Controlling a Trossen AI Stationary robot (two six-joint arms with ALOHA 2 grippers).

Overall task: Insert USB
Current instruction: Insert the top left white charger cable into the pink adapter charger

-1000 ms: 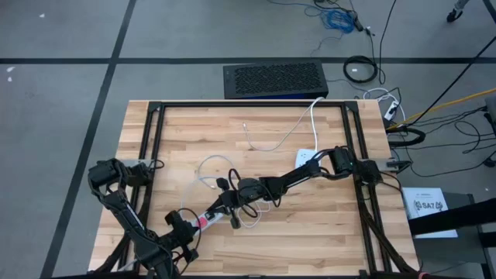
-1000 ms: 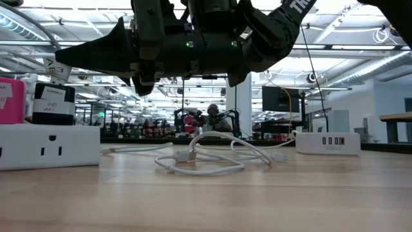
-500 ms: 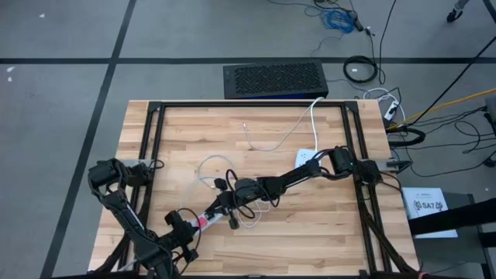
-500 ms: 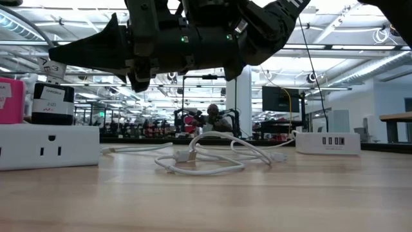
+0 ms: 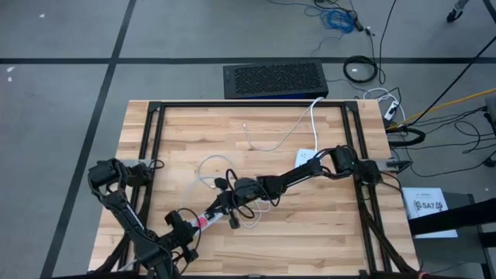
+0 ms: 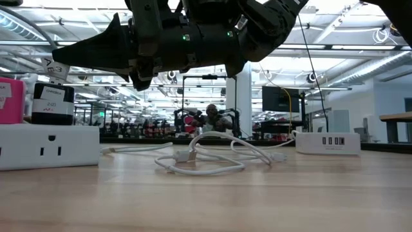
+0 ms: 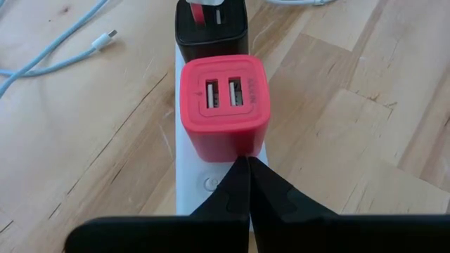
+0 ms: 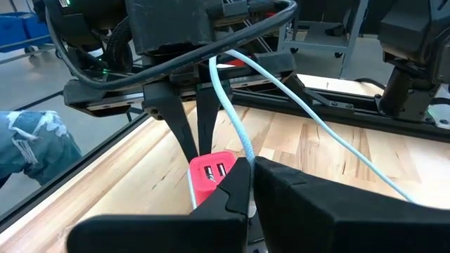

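Note:
A red charger (image 7: pixel 223 105) with two USB ports sits plugged into a white power strip (image 7: pixel 190 176), and a black charger (image 7: pixel 211 31) is plugged in beyond it. My left gripper (image 7: pixel 247 160) is shut, with its tips at the red charger's near side. My right gripper (image 8: pixel 251 163) is at the top of the black charger, shut on a pale blue cable (image 8: pixel 232 105). The cable's USB plug shows below the fingertips. In the high view both grippers meet near the table's front left, by the red charger (image 5: pixel 203 222). My left gripper's shut fingertips (image 7: pixel 239 172) slant down from the near side onto the red charger's lower side face (image 7: pixel 232 151), where it meets the strip. Whether they press the charger or the strip, I cannot tell. My right gripper pinches the pale blue cable between its two fingers, which point almost level toward the red charger. The cable leaves the fingertips (image 8: pixel 246 151) upward and loops back over the gripper. The held end shows at the fingertips.
Loose white cable coils (image 6: pixel 199 161) lie mid-table. A white USB hub (image 6: pixel 327 143) stands to the right, its cord running to the far edge. Another thin cable (image 5: pixel 263 141) lies farther back. Black frame rails border the table's sides.

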